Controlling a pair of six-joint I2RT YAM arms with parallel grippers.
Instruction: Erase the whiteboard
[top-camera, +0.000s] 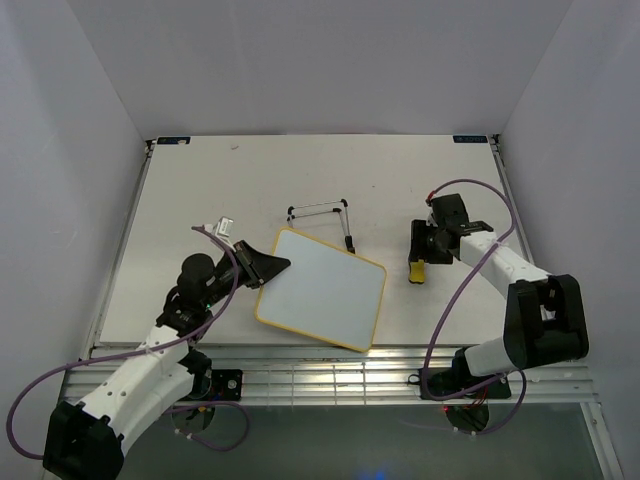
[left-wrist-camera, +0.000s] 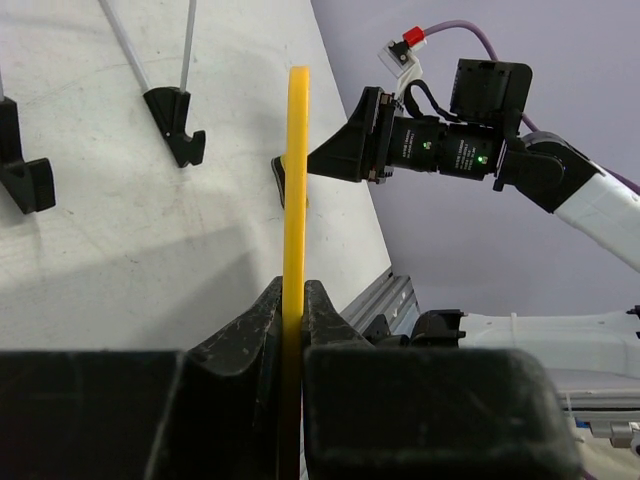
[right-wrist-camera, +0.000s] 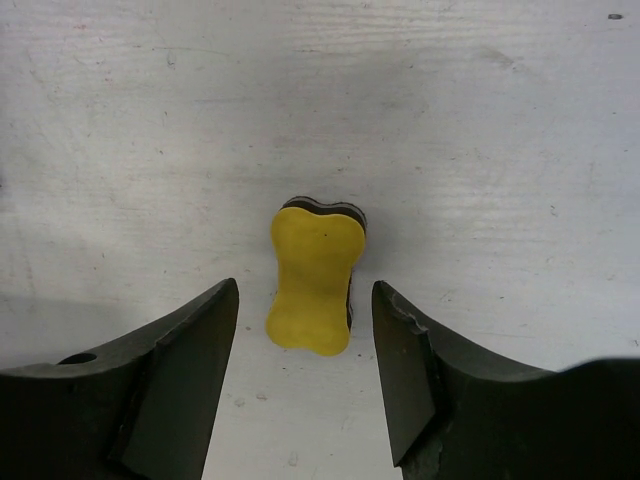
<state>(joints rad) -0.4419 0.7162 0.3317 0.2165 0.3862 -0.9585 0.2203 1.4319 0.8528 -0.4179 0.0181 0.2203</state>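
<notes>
The whiteboard (top-camera: 325, 288) is held up above the middle of the table (top-camera: 200, 180), near the front edge and turned a little crooked. Its face is plain white with no writing on it, and a thin yellow frame runs all around it.

The left hand (top-camera: 262, 268) is at the middle of the board's left edge. Its two black fingers (left-wrist-camera: 250, 330) are pressed together on the yellow edge, pinching the whiteboard (left-wrist-camera: 297, 180). In the left wrist view, the left hand (left-wrist-camera: 293, 300) shows the board from the side as one thin yellow strip standing between the fingers. The board is lifted off the table.

Just behind the board is a thin wire stand (top-camera: 322, 215) with black feet.

To the right of the board, not touching it, a small yellow eraser (top-camera: 416, 270) lies on the table. It is shaped like a bone, with a dark layer under it. The right hand (top-camera: 420, 248) is right over it. In the right wrist view, the right hand (right-wrist-camera: 305, 290) is spread apart, with one finger on each side of the eraser (right-wrist-camera: 312, 280) and a gap on both sides.
</notes>
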